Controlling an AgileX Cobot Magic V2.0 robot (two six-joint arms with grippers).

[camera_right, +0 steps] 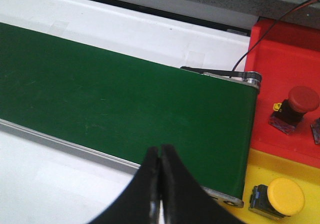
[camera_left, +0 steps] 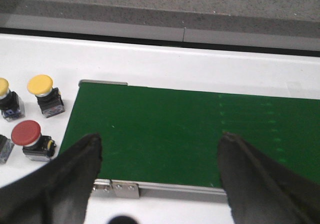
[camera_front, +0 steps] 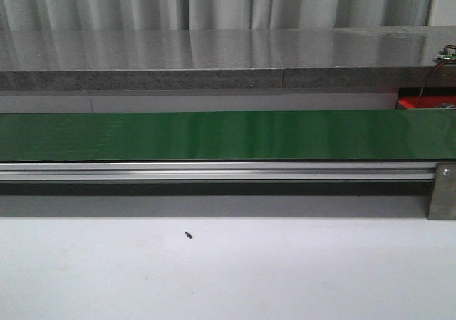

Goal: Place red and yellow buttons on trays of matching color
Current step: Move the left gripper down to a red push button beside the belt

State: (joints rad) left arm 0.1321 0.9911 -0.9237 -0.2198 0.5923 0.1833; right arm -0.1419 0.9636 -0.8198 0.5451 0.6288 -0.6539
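In the left wrist view, my left gripper (camera_left: pixel 160 136) hangs open over one end of the green belt (camera_left: pixel 190 134), with nothing between its fingers. Beside that belt end, on the white table, stand a red button (camera_left: pixel 29 138) and two yellow buttons (camera_left: pixel 44 92) (camera_left: pixel 6 97). In the right wrist view, my right gripper (camera_right: pixel 160 149) is shut and empty above the belt's near edge. Past the belt's other end lie a red tray (camera_right: pixel 280 64) holding a red button (camera_right: pixel 296 106) and a yellow tray (camera_right: pixel 280 169) holding a yellow button (camera_right: pixel 280 198).
The front view shows the bare green conveyor belt (camera_front: pixel 228 136) on its aluminium rail (camera_front: pixel 214 170), a grey ledge (camera_front: pixel 214 56) behind it and a small dark speck (camera_front: pixel 189 234) on the white table. A corner of the red tray (camera_front: pixel 420 103) shows at far right.
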